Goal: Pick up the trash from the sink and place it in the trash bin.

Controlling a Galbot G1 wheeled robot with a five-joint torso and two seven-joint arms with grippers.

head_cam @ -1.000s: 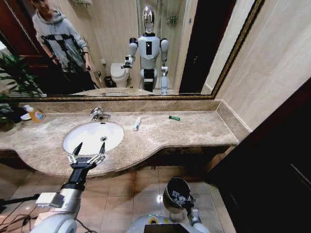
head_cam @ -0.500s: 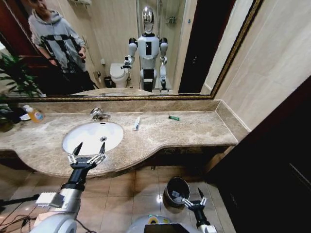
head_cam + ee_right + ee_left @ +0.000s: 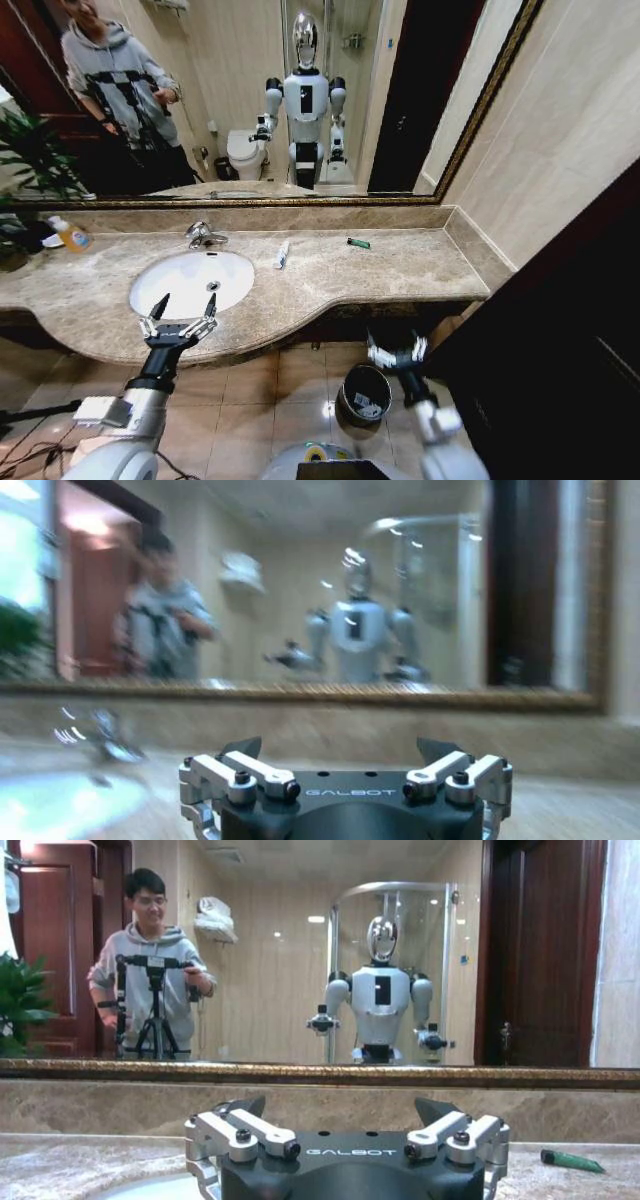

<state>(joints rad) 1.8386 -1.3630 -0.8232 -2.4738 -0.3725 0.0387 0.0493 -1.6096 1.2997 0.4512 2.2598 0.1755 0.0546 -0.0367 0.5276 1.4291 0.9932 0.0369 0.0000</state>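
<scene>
Your left gripper [image 3: 180, 318] hangs with fingers apart at the sink's [image 3: 190, 282] 6 o'clock rim. Your right gripper [image 3: 397, 352], also spread, hovers well above the trash bin [image 3: 363, 394] on the floor; a white-and-blue stick [image 3: 282, 254] lies on the bench [image 3: 400, 265] at the sink's 3 o'clock.

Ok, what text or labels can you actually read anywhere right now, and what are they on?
"GALBOT": on the left hand's black housing, left wrist view.
"GALBOT": on the right hand's black housing, right wrist view, slightly blurred.
Orange soap bottle label: too small to read.
White-and-blue stick and green piece on the countertop: no legible print.
</scene>
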